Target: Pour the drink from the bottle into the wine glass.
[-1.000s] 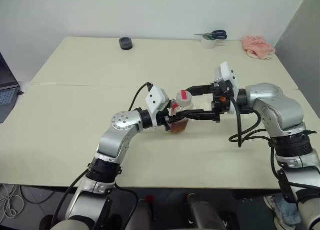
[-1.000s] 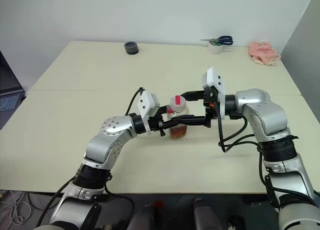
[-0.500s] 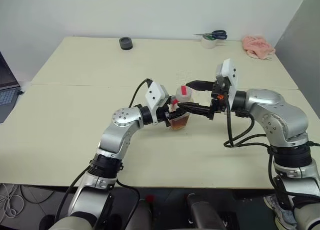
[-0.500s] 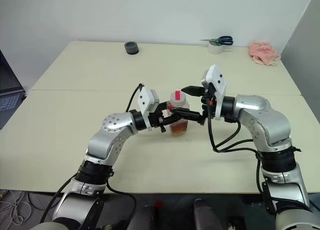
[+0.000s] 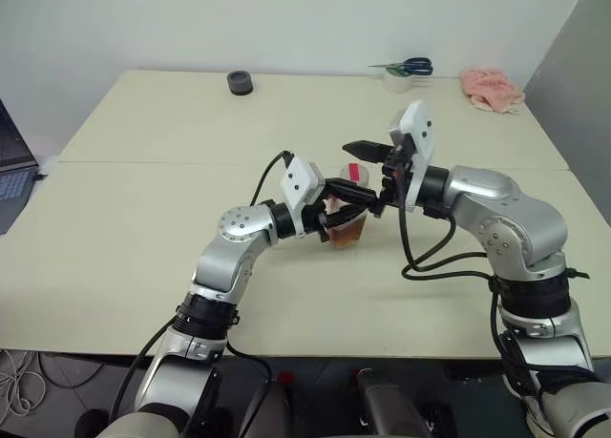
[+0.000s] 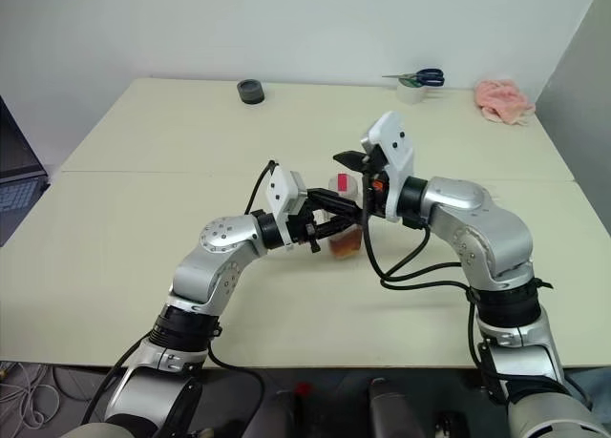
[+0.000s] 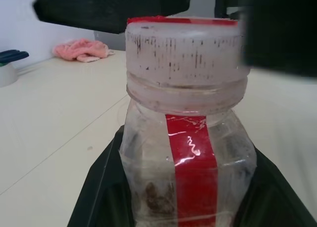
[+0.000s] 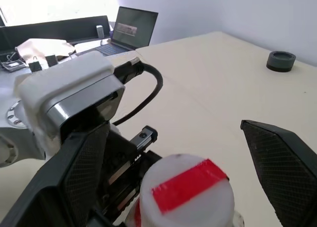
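Bottle (image 5: 347,219): one, near worktop (image 5: 143,228) centre, upright, clamped at body by left gripper (image 5: 336,215). Cap (image 8: 184,192): one, white with red tape strip, on. Right gripper (image 5: 363,171): fingers wide apart, straddling cap, not touching. Drink (image 6: 344,242): amber, low in bottle. Judged light; thin plastic yields, likely slick. Hold body firm, take cap at ribbed side. No wine glass seen. Far edge: one black ring (image 5: 240,81), one pink cloth (image 5: 492,87), one scissors (image 5: 409,67).

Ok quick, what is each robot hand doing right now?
Left gripper: shut, holding the bottle.
Right gripper: open, fingers either side of the cap, not gripping.
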`<state>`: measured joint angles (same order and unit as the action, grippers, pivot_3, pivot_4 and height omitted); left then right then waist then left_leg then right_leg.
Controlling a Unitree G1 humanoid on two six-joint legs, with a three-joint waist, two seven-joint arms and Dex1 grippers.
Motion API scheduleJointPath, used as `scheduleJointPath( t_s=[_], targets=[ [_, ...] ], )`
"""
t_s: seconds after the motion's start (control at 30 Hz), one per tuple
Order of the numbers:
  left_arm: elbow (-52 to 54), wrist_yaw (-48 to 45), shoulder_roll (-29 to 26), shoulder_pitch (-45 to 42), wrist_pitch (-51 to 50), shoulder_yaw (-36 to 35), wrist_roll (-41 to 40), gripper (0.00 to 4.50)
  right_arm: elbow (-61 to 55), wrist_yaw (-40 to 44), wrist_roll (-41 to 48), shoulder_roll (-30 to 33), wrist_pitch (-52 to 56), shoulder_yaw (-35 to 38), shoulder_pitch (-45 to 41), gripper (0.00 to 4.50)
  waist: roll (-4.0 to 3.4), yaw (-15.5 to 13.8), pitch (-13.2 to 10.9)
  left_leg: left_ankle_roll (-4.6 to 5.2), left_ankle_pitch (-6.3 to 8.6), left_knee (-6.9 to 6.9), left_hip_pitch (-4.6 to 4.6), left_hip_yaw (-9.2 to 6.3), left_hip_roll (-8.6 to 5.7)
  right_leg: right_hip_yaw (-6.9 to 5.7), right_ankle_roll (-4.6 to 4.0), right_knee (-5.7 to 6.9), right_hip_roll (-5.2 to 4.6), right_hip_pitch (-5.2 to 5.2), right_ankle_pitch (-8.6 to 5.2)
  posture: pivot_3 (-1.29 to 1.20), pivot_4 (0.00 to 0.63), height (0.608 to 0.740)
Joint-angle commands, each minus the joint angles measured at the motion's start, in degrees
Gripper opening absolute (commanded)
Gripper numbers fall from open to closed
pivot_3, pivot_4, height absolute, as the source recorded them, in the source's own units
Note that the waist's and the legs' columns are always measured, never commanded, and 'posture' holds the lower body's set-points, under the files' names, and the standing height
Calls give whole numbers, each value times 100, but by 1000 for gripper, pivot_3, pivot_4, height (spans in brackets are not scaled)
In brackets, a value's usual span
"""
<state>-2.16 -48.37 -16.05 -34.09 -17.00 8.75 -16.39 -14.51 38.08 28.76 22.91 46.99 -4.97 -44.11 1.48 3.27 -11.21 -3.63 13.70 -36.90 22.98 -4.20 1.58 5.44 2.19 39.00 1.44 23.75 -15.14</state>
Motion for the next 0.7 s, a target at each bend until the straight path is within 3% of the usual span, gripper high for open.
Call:
scheduleJointPath(
  t_s=[0.03, 0.7],
  targets=[
    [321, -28, -15, -77, 47, -72, -112, 1797, 26, -160, -118, -58, -46, -28, -191, 4500, 0, -1, 0, 0, 0, 0, 0, 1, 0, 1, 0, 0, 0, 0, 0, 0, 150, 740],
    [274, -29, -55, -28, 12, -8, -79, 1797, 395, 32, 5, 414, -166, 476, -29, 4500, 0, 2, 0, 0, 0, 1, 1, 1, 0, 1, -18, -1, 0, 1, 11, 0, 150, 740]
  ],
)
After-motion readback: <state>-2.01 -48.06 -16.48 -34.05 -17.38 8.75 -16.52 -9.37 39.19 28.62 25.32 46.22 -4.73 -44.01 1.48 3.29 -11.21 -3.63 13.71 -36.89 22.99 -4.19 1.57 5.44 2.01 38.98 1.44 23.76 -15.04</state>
